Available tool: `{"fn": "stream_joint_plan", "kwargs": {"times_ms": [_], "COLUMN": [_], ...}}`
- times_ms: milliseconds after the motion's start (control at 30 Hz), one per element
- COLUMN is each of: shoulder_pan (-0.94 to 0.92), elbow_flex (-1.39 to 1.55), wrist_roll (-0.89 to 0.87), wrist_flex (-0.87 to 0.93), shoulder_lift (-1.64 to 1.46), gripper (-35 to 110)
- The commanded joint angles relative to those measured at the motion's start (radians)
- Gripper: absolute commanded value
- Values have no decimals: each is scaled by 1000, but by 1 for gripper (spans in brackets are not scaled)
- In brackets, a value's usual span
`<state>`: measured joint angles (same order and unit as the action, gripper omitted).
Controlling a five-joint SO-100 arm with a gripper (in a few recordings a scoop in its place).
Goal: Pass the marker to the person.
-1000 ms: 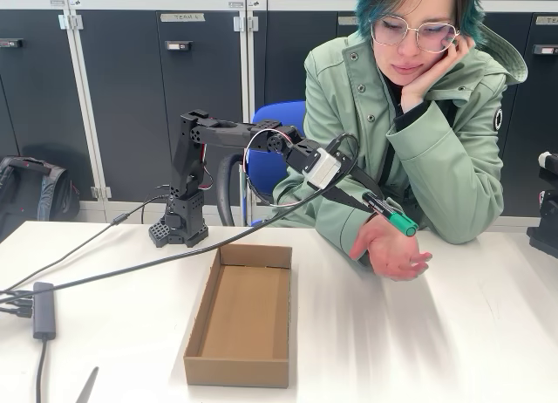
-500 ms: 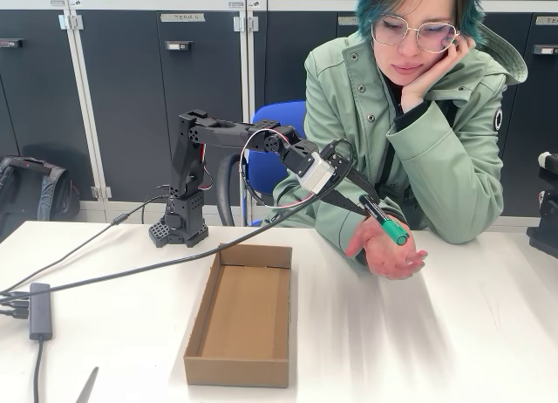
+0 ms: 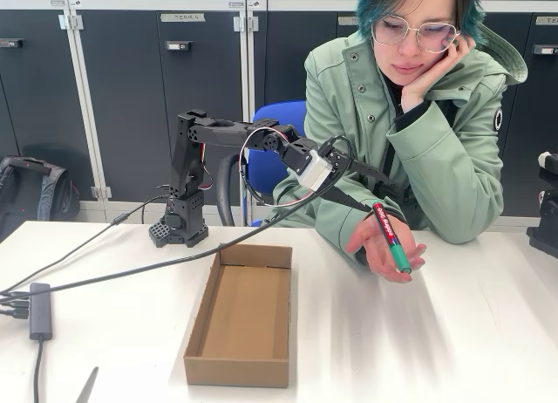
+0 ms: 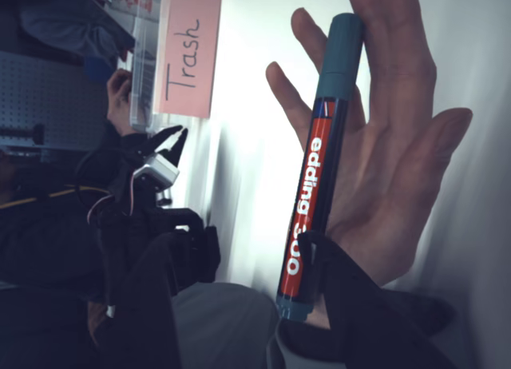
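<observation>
We are letting the marker (image 3: 391, 238) go into the person's (image 3: 410, 115) open hand (image 3: 385, 250), just over the table's (image 3: 471, 333) back edge. Our claw (image 3: 366, 189) is spreading apart, marker lying on the palm. We are waiting till fingers close. We are counting one marker, one open hand, one box (image 3: 240, 316)

Red marker (image 3: 391, 235) with green cap lengthwise on the seated person's (image 3: 418, 124) open palm.

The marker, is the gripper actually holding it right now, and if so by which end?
No: the marker lies on the person's open hand, and one gripper finger sits by its rear end, opposite the cap.
</observation>
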<state>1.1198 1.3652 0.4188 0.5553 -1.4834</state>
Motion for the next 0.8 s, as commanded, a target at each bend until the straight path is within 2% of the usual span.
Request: {"fn": "stream_joint_plan", "kwargs": {"times_ms": [0, 267, 300, 367, 500, 767], "shoulder_pan": [2, 11, 15, 32, 49, 29], "elbow_flex": [-11, 21, 35, 92, 195, 187], "wrist_roll": [18, 92, 133, 262, 374, 523], "wrist_flex": [-21, -15, -14, -29, -129, -92], "shoulder_lift": [-94, -179, -198, -256, -383, -494], "gripper": [33, 33, 31, 17, -3, -5]}}
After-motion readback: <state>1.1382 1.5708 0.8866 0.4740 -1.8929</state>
